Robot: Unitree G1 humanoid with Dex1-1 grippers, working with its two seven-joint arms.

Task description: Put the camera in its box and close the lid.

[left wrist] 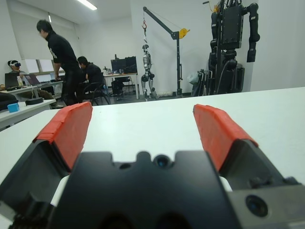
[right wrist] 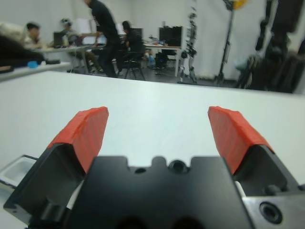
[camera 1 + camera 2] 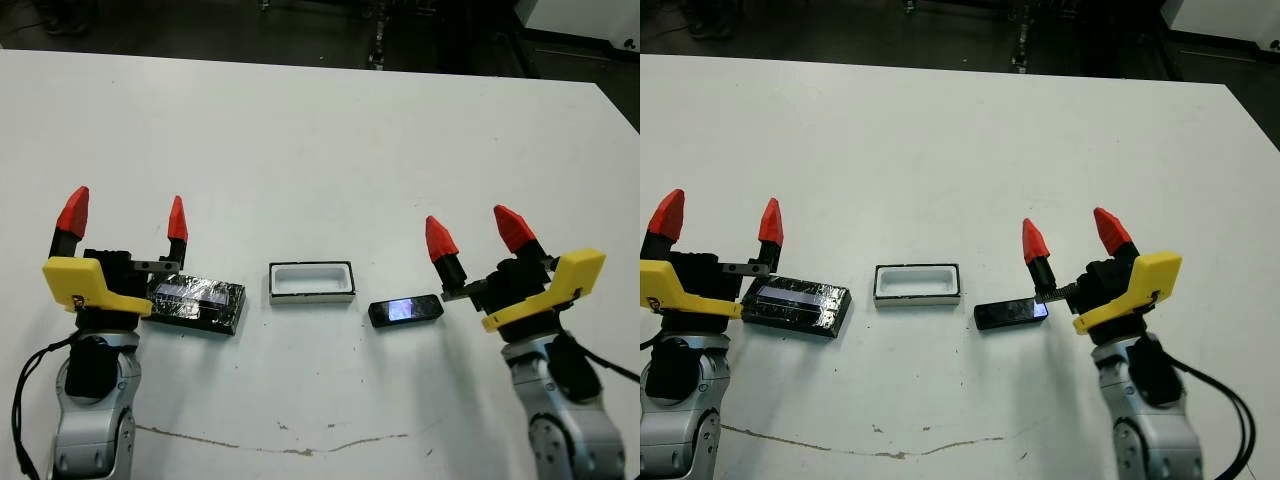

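Camera: the camera [image 3: 405, 311] is seen lying flat on the white table [image 3: 330, 150], glossy face up with a bluish reflection, at about 3 o'clock of the box and just beside it, apart from it.
Box: the box [image 3: 311, 282] is placed near the middle of the table in view, open, its white inside empty, long side running from 9 to 3 o'clock.
Lid: the lid [image 3: 198, 301] is laid flat at 9 o'clock of the box, near it but not touching, shiny top up.
Right gripper: the right gripper [image 3: 473, 237] is held at 3 o'clock of the camera, jaws spread wide and empty; its nearer red finger is seen just beside the camera's end, though contact cannot be settled from these views.
Left gripper: the left gripper [image 3: 125, 217] is held over the 9 o'clock end of the lid, jaws wide apart, nothing gripped.
Step in hand: nothing is yet loaded, so the opening step, the pick of the camera, is judged to be in hand.
Next move: the right gripper would need to be brought down astride the camera's narrow width and closed, then the bar carried toward 9 o'clock and lined up with the tray's long axis; the lid would be left for afterwards.
Writing: no brand, label or text can be read on any item; the glare on the glossy faces may be hiding some.
Beyond the table: people [image 1: 62, 57] at desks and a standing humanoid [image 1: 147, 71] are shown in the wrist views.
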